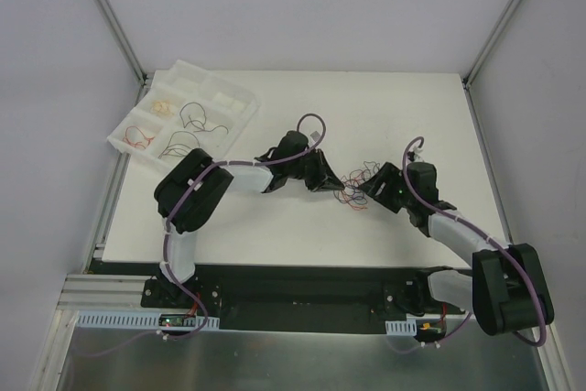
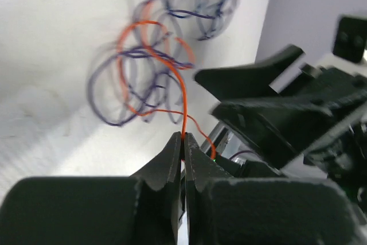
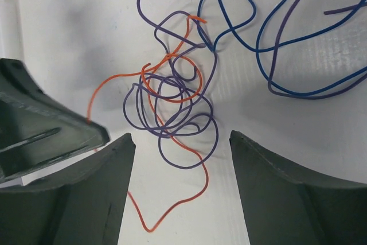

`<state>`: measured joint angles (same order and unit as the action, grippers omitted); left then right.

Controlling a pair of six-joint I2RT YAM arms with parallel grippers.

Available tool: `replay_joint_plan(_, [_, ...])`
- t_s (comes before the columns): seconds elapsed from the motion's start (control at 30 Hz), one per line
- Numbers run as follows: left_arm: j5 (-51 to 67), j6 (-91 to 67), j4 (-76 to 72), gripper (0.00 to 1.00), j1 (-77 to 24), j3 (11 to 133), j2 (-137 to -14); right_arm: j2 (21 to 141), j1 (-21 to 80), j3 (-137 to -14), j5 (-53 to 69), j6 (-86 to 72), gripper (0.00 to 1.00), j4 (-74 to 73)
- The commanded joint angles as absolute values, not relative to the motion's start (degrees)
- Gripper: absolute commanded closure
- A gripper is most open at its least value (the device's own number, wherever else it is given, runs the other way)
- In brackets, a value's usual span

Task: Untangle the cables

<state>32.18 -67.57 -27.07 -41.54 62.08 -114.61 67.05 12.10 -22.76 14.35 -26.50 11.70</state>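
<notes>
A tangle of thin cables [image 1: 355, 186] lies on the white table between my two grippers. In the right wrist view it is a knot of purple loops [image 3: 178, 113] threaded by an orange cable [image 3: 195, 159], with blue cables [image 3: 269, 44] further off. My left gripper [image 2: 184, 137] is shut on the orange cable [image 2: 182, 93], which rises from the fingertips into the blurred purple loops [image 2: 123, 87]. It sits just left of the tangle [image 1: 330, 180]. My right gripper [image 3: 180, 142] is open, its fingers straddling the near edge of the knot without touching it, just right of the tangle [image 1: 373, 186].
A white compartment tray [image 1: 188, 69] at the table's far left corner holds sorted cables in red, black and pale colours. The left gripper's dark finger [image 3: 46, 130] intrudes at the left of the right wrist view. Grey walls and metal posts enclose the table.
</notes>
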Motion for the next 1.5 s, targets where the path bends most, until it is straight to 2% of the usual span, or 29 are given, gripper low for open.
replay_joint_plan(0.0, [30.76, -53.37, -27.69, 1.00, -44.47, 63.54, -103.99, 68.03, 12.22, -24.17, 18.36, -24.35, 0.28, 16.34])
replay_joint_plan(0.1, [31.99, -49.67, -27.77, 1.00, -45.96, 63.81, -101.87, 69.95, 12.39, -26.27, 23.62, -21.98, 0.19, 18.54])
replay_joint_plan(0.3, [38.57, -46.77, -31.90, 1.00, -48.51, 68.63, -100.73, 76.10, 13.80, -31.19, 27.77, -22.32, 0.19, 20.12])
replay_joint_plan(0.43, [40.17, -37.65, -24.65, 1.00, -50.62, 76.44, -96.96, 81.20, 13.89, -33.22, 24.80, -26.79, 0.22, 20.75])
replay_joint_plan(0.57, [29.57, -17.01, -6.80, 1.00, -53.87, 86.29, -87.39, 84.20, 12.13, -35.42, 20.40, -29.53, 0.28, 15.30])
replay_joint_plan(0.7, [23.22, -8.19, -2.13, 1.00, -54.23, 90.78, -77.63, 84.46, 12.04, -35.86, 16.71, -30.06, 0.30, 12.75])
replay_joint_plan(0.93, [19.96, -2.11, 9.31, 1.00, -54.23, 107.65, -70.50, 88.50, 11.95, -40.51, 14.24, -30.67, 0.34, 5.10])
replay_joint_plan(1.17, [14.95, -0.62, 18.71, 1.00, -54.23, 120.83, -70.84, 89.12, 11.43, -42.01, 9.85, -32.08, 0.36, 0.53])
replay_joint_plan(1.33, [8.28, -0.79, 22.84, 1.00, -54.32, 119.98, -71.19, 86.76, 10.02, -40.17, 7.30, -34.19, 0.34, 0.70])
replay_joint_plan(1.47, [2.56, -0.88, 25.75, 1.00, -54.05, 110.08, -70.40, 85.17, 9.58, -38.59, 7.29, -34.19, 0.34, 1.67])
